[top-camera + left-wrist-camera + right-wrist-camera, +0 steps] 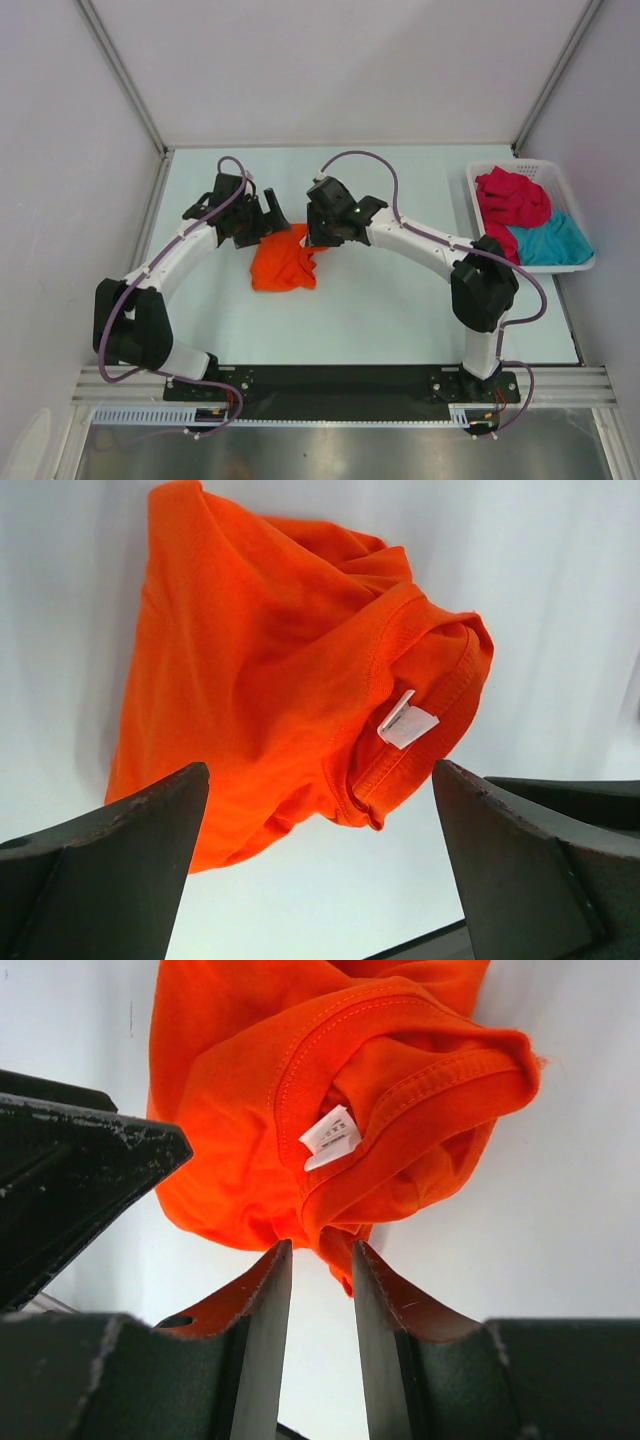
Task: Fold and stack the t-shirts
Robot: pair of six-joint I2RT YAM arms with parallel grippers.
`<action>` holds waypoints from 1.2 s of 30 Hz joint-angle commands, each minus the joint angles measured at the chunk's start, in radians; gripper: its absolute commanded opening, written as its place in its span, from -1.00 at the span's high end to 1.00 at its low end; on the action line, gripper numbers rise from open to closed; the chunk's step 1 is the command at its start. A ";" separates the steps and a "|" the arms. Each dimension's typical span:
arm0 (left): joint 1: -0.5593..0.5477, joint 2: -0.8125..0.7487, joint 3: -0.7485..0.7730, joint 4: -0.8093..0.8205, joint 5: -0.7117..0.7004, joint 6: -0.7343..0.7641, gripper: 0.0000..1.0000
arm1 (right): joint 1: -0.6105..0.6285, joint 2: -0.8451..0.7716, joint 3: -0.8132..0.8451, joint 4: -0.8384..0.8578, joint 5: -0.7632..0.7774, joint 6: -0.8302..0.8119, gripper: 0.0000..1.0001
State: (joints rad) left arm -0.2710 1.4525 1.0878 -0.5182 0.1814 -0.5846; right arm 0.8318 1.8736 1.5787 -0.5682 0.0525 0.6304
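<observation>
Currently the orange t-shirt (283,265) lies crumpled on the pale table (400,300), a little left of the middle, not folded and not spread out. Both arms reach to its far edge, one from each side.

The left gripper (268,215) is just beside the upper left part of the shirt. Its jaws stand fully wide. In the left wrist view the two dark fingers (130,850) are far apart at the lower corners, and the shirt lies on the table beyond them, apart from both fingers. It holds nothing.

The right gripper (321,1250) is at the upper right part of the shirt, near the neck opening. Its jaws stand narrow, with a thin strip of white table visible between them. The lowest corner of the bunched cloth comes down to the mouth of this gap. Whether the tips touch the cloth I cannot tell. The ribbed collar is rolled over, and a small white label (330,1137) shows inside it.

The two other shirts are well apart from the orange one, at the right edge of the table in a white basket (520,164). The crimson t-shirt (510,200) fills the far part of it and the teal t-shirt (550,242) the near part. Both are crumpled and touch each other.
</observation>
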 commanded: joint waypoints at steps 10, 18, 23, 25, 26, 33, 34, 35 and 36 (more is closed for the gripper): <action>0.032 -0.050 -0.008 0.017 -0.008 -0.009 -0.99 | 0.035 0.071 0.027 0.037 -0.043 0.018 0.29; 0.046 -0.055 -0.006 0.015 0.006 -0.003 -0.99 | 0.035 0.099 0.047 0.027 -0.039 0.008 0.29; 0.049 -0.058 -0.006 0.015 0.007 0.000 -0.99 | 0.033 0.125 0.075 0.021 -0.042 -0.006 0.44; 0.052 -0.060 -0.005 0.014 0.012 0.003 -0.99 | 0.033 0.127 0.086 0.019 -0.042 -0.014 1.00; 0.055 -0.061 -0.005 0.014 0.012 0.003 -0.99 | 0.030 0.127 0.092 0.018 -0.042 -0.018 1.00; 0.073 -0.072 0.001 0.006 0.020 0.012 -0.99 | -0.045 0.038 0.133 -0.004 -0.008 -0.084 1.00; 0.075 -0.073 0.003 0.004 0.021 0.014 -0.99 | -0.060 0.003 0.147 -0.012 0.004 -0.093 1.00; 0.078 -0.075 0.003 0.004 0.023 0.014 -0.99 | -0.071 -0.016 0.162 -0.034 0.032 -0.115 1.00; 0.079 -0.073 0.003 0.006 0.024 0.012 -0.99 | -0.080 -0.033 0.214 -0.051 0.047 -0.130 1.00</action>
State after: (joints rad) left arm -0.2050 1.4231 1.0855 -0.5198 0.1879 -0.5831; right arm 0.8097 1.9793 1.6619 -0.5777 0.0257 0.5739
